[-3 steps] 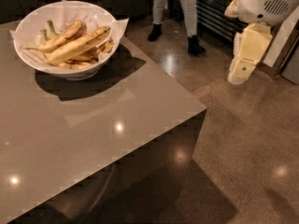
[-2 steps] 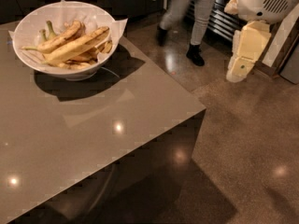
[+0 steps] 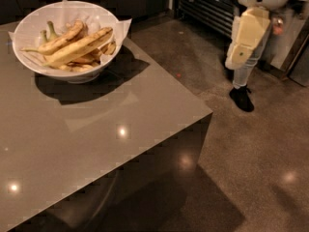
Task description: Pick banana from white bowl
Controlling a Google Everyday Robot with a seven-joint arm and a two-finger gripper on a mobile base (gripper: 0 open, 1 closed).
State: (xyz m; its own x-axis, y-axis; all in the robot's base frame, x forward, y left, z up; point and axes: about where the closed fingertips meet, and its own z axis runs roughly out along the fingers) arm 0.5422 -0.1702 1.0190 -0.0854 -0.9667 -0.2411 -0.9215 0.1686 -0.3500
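While the banana [image 3: 79,47] lies in the white bowl [image 3: 25,29] on the table [image 3: 96,144], your gripper [image 3: 237,61] hangs well right of the bowl, and it is fully open.

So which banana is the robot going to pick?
On the glossy grey table, far left of the robot's cream gripper hanging above the floor, sits a large round white paper-lined bowl. The banana lies on top: the longest, thickest, nearly straight yellow one, brown-streaked at one end.

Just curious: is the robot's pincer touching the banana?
No, the pincer hangs over the floor at upper right, far from the banana lying in the white bowl.
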